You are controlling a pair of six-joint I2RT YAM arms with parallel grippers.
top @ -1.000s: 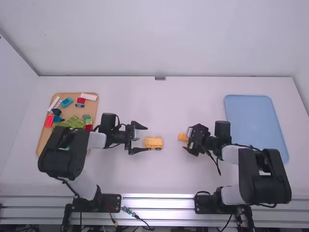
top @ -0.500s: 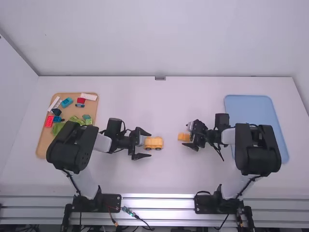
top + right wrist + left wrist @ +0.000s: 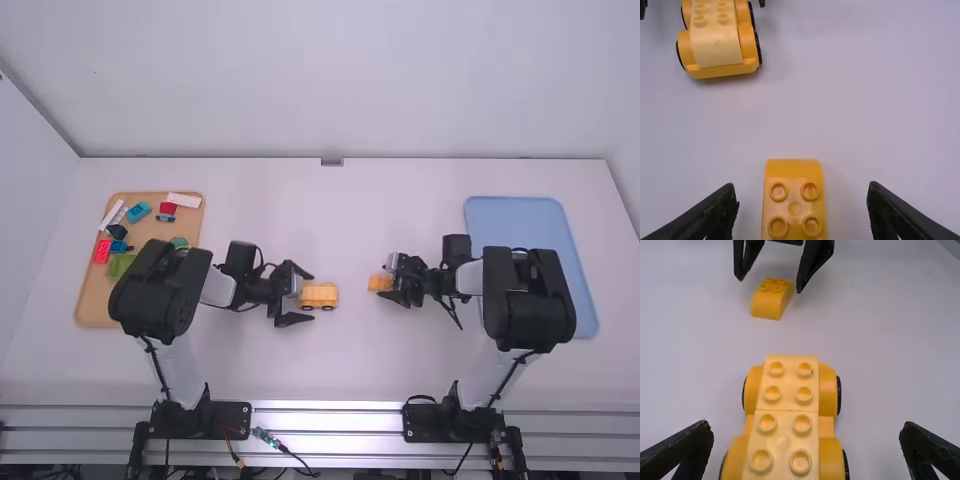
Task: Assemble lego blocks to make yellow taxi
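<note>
The yellow car body point(image 3: 319, 296) stands on its wheels near the table's middle, and my left gripper point(image 3: 300, 297) is at its left end. In the left wrist view that gripper point(image 3: 806, 447) is open, one finger on either side of the car point(image 3: 787, 410) with gaps between. Farther right on the table, the loose yellow block point(image 3: 380, 283) lies studs up beside my right gripper point(image 3: 394, 284). The right wrist view shows the right gripper point(image 3: 802, 200) open around the curved-ended block point(image 3: 794, 200), touching neither side.
A wooden tray point(image 3: 92, 300) with several coloured blocks is at the far left, partly under the left arm. A blue tray point(image 3: 530, 225) lies at the right, behind and beside the right arm. White table surface point(image 3: 345, 370) lies between the arms.
My left gripper has moved right, up to the car. The right gripper has shifted slightly and now has its fingers either side of the loose block. Car and block have stayed put.
</note>
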